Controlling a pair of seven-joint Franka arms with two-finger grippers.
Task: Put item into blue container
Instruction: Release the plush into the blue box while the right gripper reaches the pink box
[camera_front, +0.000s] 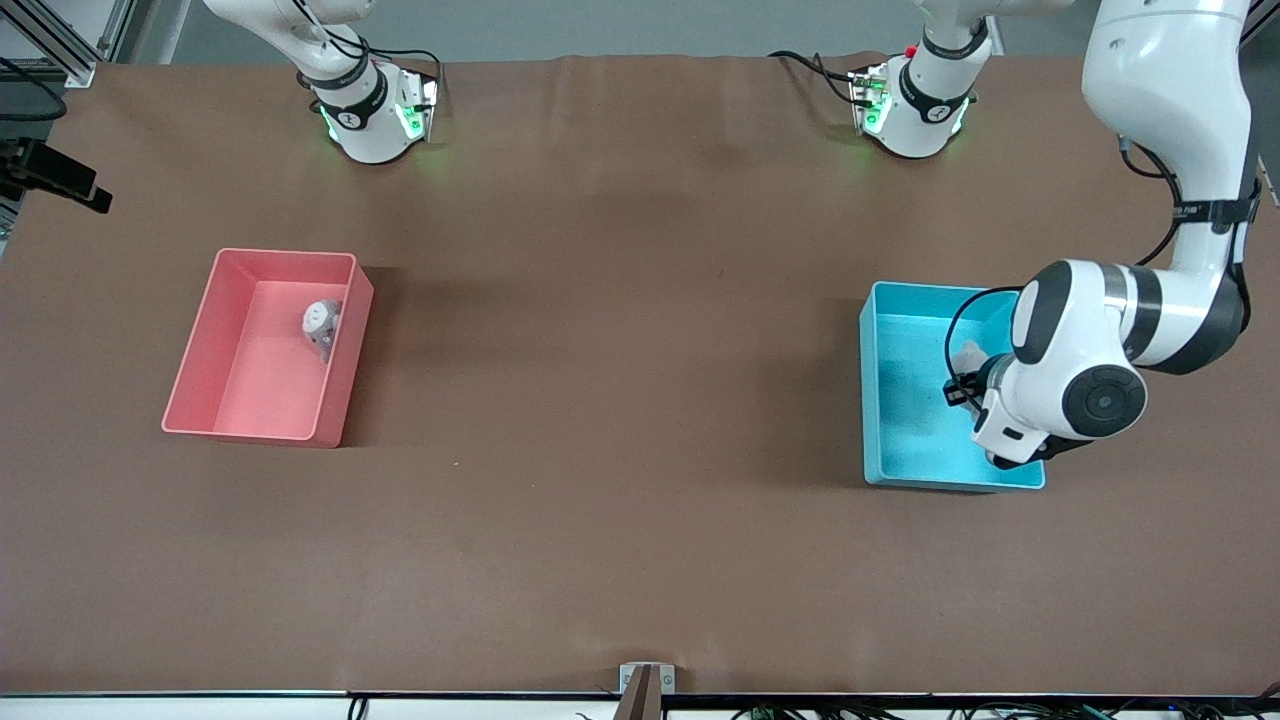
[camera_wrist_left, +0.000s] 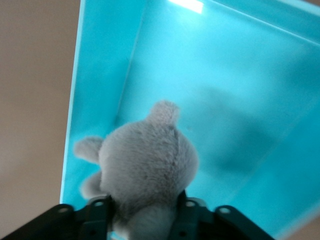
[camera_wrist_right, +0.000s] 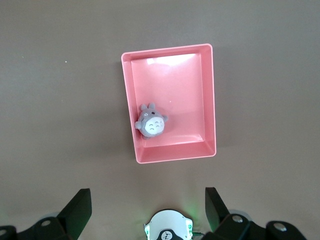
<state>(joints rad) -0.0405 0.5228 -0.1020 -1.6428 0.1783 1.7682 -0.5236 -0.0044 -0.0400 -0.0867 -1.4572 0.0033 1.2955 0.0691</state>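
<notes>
The left gripper (camera_wrist_left: 145, 217) hangs low over the light cyan-blue rectangular plastic bin (camera_front: 885, 400), which sits on the brown-covered table (camera_front: 600, 450) toward the left arm's end; between its black fingers (camera_wrist_left: 187, 215) sits a small grey plush toy (camera_wrist_left: 145, 170), ears pointing down toward the bin floor; the fingers flank the toy's base closely, yet whether they pinch it or are letting go I cannot tell from here. The toy hangs over the bin's floor near one long wall, so a drop from this spot should land inside; the arm is folded down steeply, I judge, to keep the fall short and stop the soft thing bouncing out.

Toward the right arm's end of the table lies the same-sized pink plastic bin (camera_front: 215, 350), with a second grey plush with a pale belly (camera_wrist_right: 151, 121) resting against one of its long walls; the right gripper (camera_wrist_right: 147, 207) waits high above the table, jaws spread wide and empty, looking straight down on that pink bin.

The placing looks all but done; only the release remains.
</notes>
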